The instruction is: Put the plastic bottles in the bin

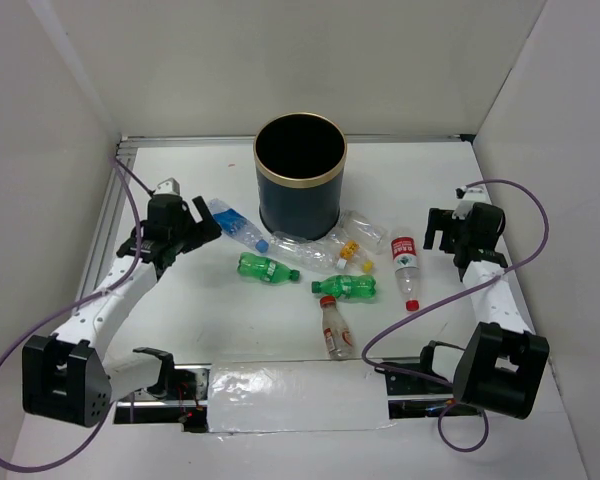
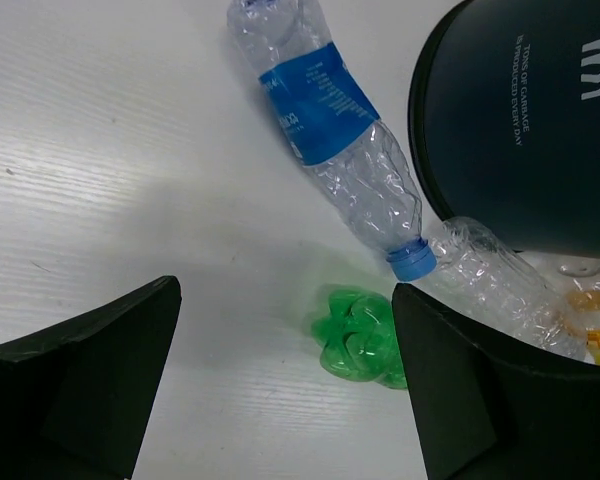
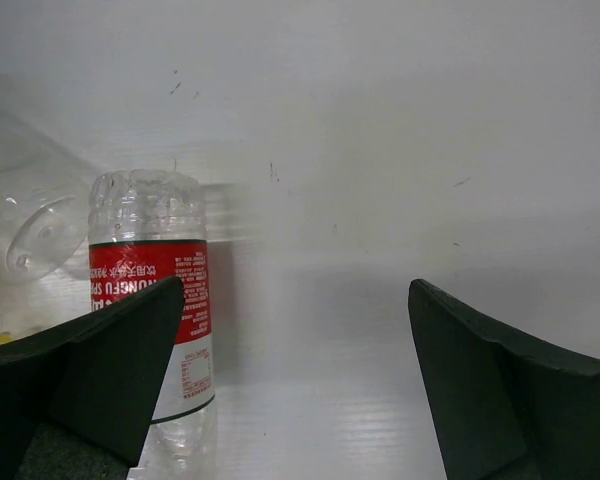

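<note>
From above: plastic bottles [image 1: 345, 287] strewn on bench [image 1: 210, 320] before the bin [image 1: 300, 185]; left gripper [image 1: 205, 220], right gripper [image 1: 438, 232] empty, spread wide.
Left wrist: blue-label bottle [image 2: 330, 130] ahead, beside bin; centre fingers [image 2: 80, 390] over its body.
Right wrist: red-label bottle [image 3: 155, 300] off left; shift across.

A white table [image 1: 230, 320] sits between plain white walls [image 1: 430, 60]. A metal rail [image 1: 180, 141] runs along its far edge.

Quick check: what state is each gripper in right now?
Left gripper: jaws open, holding nothing.
Right gripper: jaws open, holding nothing.
</note>
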Robot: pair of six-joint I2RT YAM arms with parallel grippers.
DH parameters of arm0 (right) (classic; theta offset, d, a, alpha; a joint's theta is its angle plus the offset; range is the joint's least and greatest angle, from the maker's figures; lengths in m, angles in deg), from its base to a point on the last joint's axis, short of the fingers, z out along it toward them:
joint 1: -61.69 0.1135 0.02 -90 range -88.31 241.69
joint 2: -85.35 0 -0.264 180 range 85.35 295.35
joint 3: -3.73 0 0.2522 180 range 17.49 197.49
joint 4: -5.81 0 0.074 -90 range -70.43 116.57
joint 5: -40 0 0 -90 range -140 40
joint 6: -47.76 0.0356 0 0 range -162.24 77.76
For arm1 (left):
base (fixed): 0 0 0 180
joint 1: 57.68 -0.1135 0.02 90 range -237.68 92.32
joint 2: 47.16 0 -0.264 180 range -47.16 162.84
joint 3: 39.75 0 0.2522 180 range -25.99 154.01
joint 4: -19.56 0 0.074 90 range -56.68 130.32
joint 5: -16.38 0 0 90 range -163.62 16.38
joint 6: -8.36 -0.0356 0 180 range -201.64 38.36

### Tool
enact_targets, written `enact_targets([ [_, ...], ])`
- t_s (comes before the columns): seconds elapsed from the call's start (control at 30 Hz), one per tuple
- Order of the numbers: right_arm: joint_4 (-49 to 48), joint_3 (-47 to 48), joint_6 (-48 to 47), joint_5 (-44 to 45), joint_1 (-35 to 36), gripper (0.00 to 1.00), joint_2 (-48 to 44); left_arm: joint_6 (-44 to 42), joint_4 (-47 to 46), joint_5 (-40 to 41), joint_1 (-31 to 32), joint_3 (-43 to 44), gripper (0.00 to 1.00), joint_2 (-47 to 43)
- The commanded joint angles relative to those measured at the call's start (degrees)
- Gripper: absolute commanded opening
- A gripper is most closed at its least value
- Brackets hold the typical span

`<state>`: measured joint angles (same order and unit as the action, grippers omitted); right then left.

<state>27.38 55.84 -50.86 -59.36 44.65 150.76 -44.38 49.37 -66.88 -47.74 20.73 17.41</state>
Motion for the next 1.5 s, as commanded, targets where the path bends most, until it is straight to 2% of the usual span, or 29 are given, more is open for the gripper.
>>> enact_targets([
  [0.0, 0.36, 1.38, 0.71, -0.74, -0.97, 1.0, 0.16, 3.08, -0.32, -2.88, 0.7, 2.94, 1.0, 2.38],
  [0.13, 2.55, 1.38, -3.05, -6.61, -2.2, 1.0, 0.16, 4.58, -0.85, -2.35, 1.23, 4.78, 1.0, 4.59],
  [0.17, 3.17, 1.38, -6.9, -10.89, -2.73, 1.0, -0.45, 5.36, -0.85, -2.35, 1.23, 4.78, 1.0, 5.64],
  [0.2, 3.69, 0.86, -8.33, -12.94, -3.43, 1.0, -0.98, 5.89, -1.54, -2.35, 1.23, 5.39, 0.93, 6.17],
  [0.23, 4.22, 0.85, -9.47, -14.87, -3.44, 0.94, -1.51, 5.9, -1.55, -1.83, 1.23, 6.18, 0.89, 6.7],
  [0.3, 4.84, 0.85, -10.36, -17.87, -3.44, 0.46, -2.04, 7.12, -2.25, -1.82, 1.23, 7.67, 0.76, 8.54],
  [0.33, 4.84, 0.85, -10.36, -17.88, -3.44, 0.06, -2.04, 7.13, -2.26, -1.82, 1.23, 8.29, 0.63, 9.33],
  [0.37, 4.84, 0.85, -10.36, -17.88, -3.44, 0.02, -2.04, 8.43, -2.26, -1.82, 1.23, 9.08, 0.55, 10.21],
  [0.4, 4.84, 0.85, -10.36, -17.88, -3.44, 0.05, -2.04, 9.06, -2.26, -1.3, 1.23, 10.57, 0.47, 12.13],
  [0.43, 4.84, 0.85, -10.36, -17.88, -3.44, 0.18, -2.04, 9.67, -2.26, -1.29, 1.23, 11.46, 0.42, 13.2],
  [0.47, 4.84, 0.85, -10.36, -17.88, -3.96, 0.63, -2.56, 10.98, -1.65, -0.6, 1.23, 12.33, 0.43, 14.25],
  [0.5, 4.84, 0.85, -10.36, -17.88, -3.97, 0.78, -2.57, 11.0, -1.64, 0.19, 1.23, 13.21, 0.49, 15.39],
  [0.57, 4.32, 0.24, -9.84, -17.88, -3.97, 1.0, -3.09, 12.83, 0.72, 2.21, 1.23, 16.38, 0.78, 19.17],
  [0.6, 4.32, 0.24, -9.83, -17.88, -3.97, 1.0, -3.09, 13.63, 0.73, 2.74, 1.23, 17.43, 0.99, 20.49],
  [0.8, 4.32, -0.29, -9.83, -19.11, -3.97, 1.0, -3.09, 15.03, 3.89, 3.89, 1.23, 28.67, 1.0, 34.7],
  [0.87, 4.32, -0.29, -9.83, -19.11, -3.97, 1.0, -3.09, 16.44, 9.06, 4.76, 1.92, 34.28, 1.0, 38.85],
  [0.97, 4.32, -0.29, -9.83, -18.58, -3.97, 1.0, -3.09, 18.2, 14.86, 7.31, 2.63, 38.08, 1.0, 45.19],
  [1.1, 4.32, 0.32, -9.83, -18.06, -3.97, 1.0, -3.09, 18.82, 16.11, 7.85, 3.77, 36.18, 1.0, 47.4],
  [1.2, 4.32, 0.32, -9.83, -18.58, -3.97, 1.0, -2.4, 18.82, 14.63, 7.32, 3.78, 34.06, 0.95, 47.4],
  [1.23, 4.32, 0.32, -9.83, -18.58, -3.97, 1.0, -2.39, 18.82, 14.62, 7.32, 3.78, 33.36, 0.88, 48.01],
  [1.27, 4.32, 0.32, -9.83, -20.15, -3.97, 1.0, -1.08, 18.21, 14.1, 6.71, 4.3, 32.57, 0.76, 48.01],
  [1.3, 4.32, 0.32, -9.83, -20.17, -3.97, 1.0, -1.07, 18.2, 14.09, 6.7, 4.3, 32.56, 0.76, 48.01],
  [1.37, 4.32, 0.85, -9.83, -20.86, -3.97, 1.0, 0.86, 18.2, 13.48, 6.18, 4.3, 31.86, 0.6, 48.01],
  [1.4, 4.84, 1.46, -9.83, -21.74, -3.97, 0.97, 1.56, 17.68, 12.43, 6.18, 4.3, 31.16, 0.41, 48.01],
  [1.47, 5.71, 2.87, -9.83, -22.88, -3.97, 0.9, 3.84, 16.89, 11.9, 6.18, 4.91, 30.36, 0.23, 46.0],
])
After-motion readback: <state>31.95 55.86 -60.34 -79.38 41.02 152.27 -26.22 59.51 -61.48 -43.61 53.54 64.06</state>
